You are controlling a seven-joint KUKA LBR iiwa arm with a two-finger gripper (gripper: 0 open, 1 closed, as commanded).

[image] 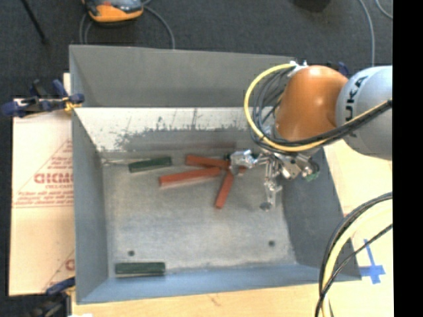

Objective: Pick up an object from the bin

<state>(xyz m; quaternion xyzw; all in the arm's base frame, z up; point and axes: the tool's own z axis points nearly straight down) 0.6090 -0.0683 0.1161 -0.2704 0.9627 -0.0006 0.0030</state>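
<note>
My gripper (269, 189) hangs under the arm at the right side of the bin, just above the floor. Nothing shows in it. Immediately to its left lie three red-brown bars in a loose cluster. A short one (224, 191) slants down nearest the gripper. Another (207, 162) lies near the back wall, its right end close to a metal part of the gripper. The longest (188, 177) lies roughly level below it, pointing left.
A dark green bar (150, 165) lies left of the red ones near the back wall. A second green bar (139, 268) rests in the front left corner. The arm and its cable loops cover the bin's back right corner.
</note>
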